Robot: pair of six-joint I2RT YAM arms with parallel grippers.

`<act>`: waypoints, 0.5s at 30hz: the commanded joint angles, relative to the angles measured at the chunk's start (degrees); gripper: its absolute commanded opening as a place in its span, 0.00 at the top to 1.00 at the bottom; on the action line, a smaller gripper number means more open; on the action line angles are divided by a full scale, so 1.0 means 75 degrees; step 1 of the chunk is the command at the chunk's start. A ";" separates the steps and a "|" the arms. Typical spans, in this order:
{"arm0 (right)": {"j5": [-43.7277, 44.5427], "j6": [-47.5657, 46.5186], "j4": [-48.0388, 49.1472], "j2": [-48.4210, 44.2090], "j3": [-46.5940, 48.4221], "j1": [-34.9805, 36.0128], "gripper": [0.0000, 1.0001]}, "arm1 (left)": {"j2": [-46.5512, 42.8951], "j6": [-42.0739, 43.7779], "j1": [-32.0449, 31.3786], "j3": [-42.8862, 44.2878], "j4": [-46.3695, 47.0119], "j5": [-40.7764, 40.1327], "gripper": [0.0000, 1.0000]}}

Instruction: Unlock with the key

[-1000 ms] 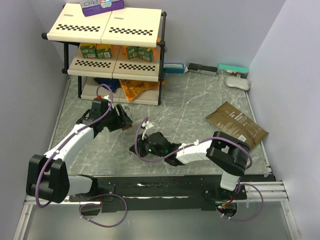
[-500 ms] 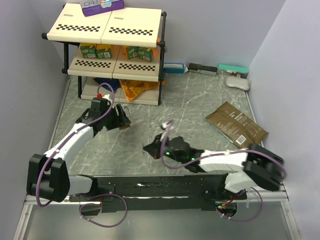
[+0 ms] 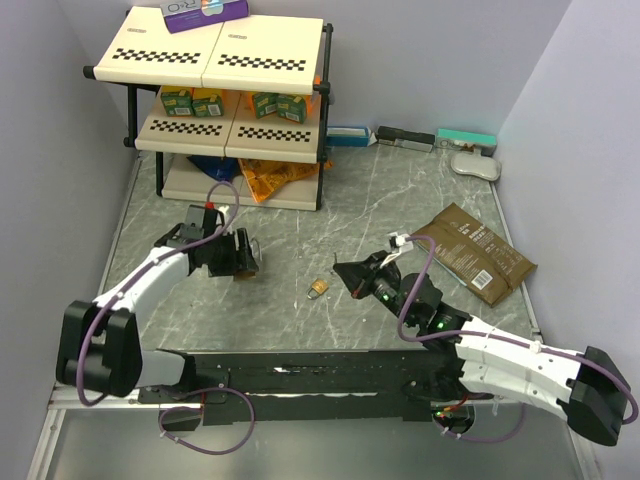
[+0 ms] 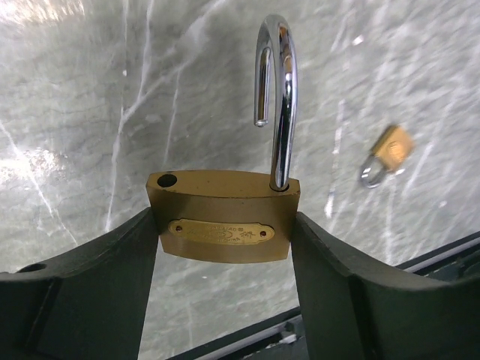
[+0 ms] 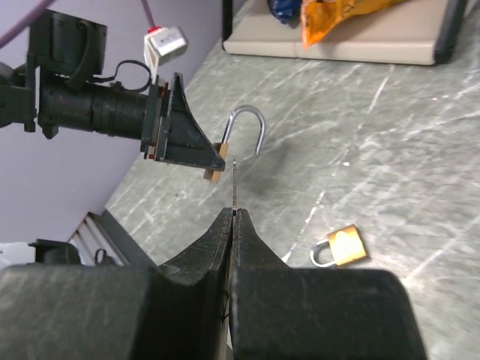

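Note:
My left gripper [image 4: 223, 219] is shut on the body of the larger brass padlock [image 4: 225, 217], whose steel shackle [image 4: 281, 97] stands swung open. In the top view this gripper [image 3: 246, 258] hovers left of centre. The right gripper [image 5: 234, 214] is shut on the key [image 5: 235, 184], a thin dark blade seen edge-on that sticks out past the fingertips and points toward the held padlock [image 5: 216, 163]. In the top view the right gripper [image 3: 343, 270] is right of centre, well apart from the left one. A smaller brass padlock [image 3: 318, 288] lies shut on the table between them.
A three-tier checkered shelf rack [image 3: 225, 60] stands at the back left with juice cartons [image 3: 195, 100] and an orange snack bag [image 3: 275, 178]. A brown packet [image 3: 472, 250] lies at the right. Flat boxes [image 3: 405, 138] and a white object [image 3: 474, 165] line the back wall.
The right arm has swung from left of centre to the right, drawing the key away from the left gripper and uncovering the smaller padlock. The left gripper drifted slightly toward the near edge.

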 commanded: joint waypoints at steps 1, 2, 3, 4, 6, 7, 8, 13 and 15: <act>0.0072 -0.0258 -0.0543 -0.0287 0.0087 -0.0060 1.00 | 0.0455 0.0445 0.0042 0.0452 0.0152 0.0394 0.99; 0.0060 -0.0259 -0.0567 -0.0311 0.0087 -0.0072 1.00 | 0.0688 0.0515 0.0054 0.0499 0.0117 0.0347 0.99; 0.0048 -0.0270 -0.0579 -0.0311 0.0075 -0.0060 1.00 | 0.0783 0.0562 0.0054 0.0581 0.0082 0.0289 0.99; 0.0025 -0.0259 -0.0590 -0.0311 0.0052 -0.0072 1.00 | 0.0900 0.0609 0.0054 0.0628 0.0035 0.0056 0.99; -0.0010 -0.0247 -0.0602 -0.0334 0.0017 -0.0060 1.00 | 0.1146 0.0644 0.0066 0.0699 -0.0047 -0.0261 0.99; -0.0022 -0.0247 -0.0602 -0.0334 -0.0007 -0.0072 1.00 | 0.1193 0.0645 0.0066 0.0711 -0.0059 -0.0622 0.99; -0.0022 -0.0247 -0.0602 -0.0334 -0.0019 -0.0060 1.00 | 0.1229 0.0633 0.0066 0.0711 -0.0048 -0.0765 0.99; -0.0011 -0.0305 -0.0649 -0.0311 -0.0042 -0.0060 1.00 | 0.1287 0.0551 0.0066 0.0711 -0.0071 -0.1527 0.99; -0.0034 -0.0329 -0.0614 -0.0229 -0.0019 -0.0072 1.00 | 0.1369 0.0562 0.0066 0.0816 -0.0118 -0.1833 0.99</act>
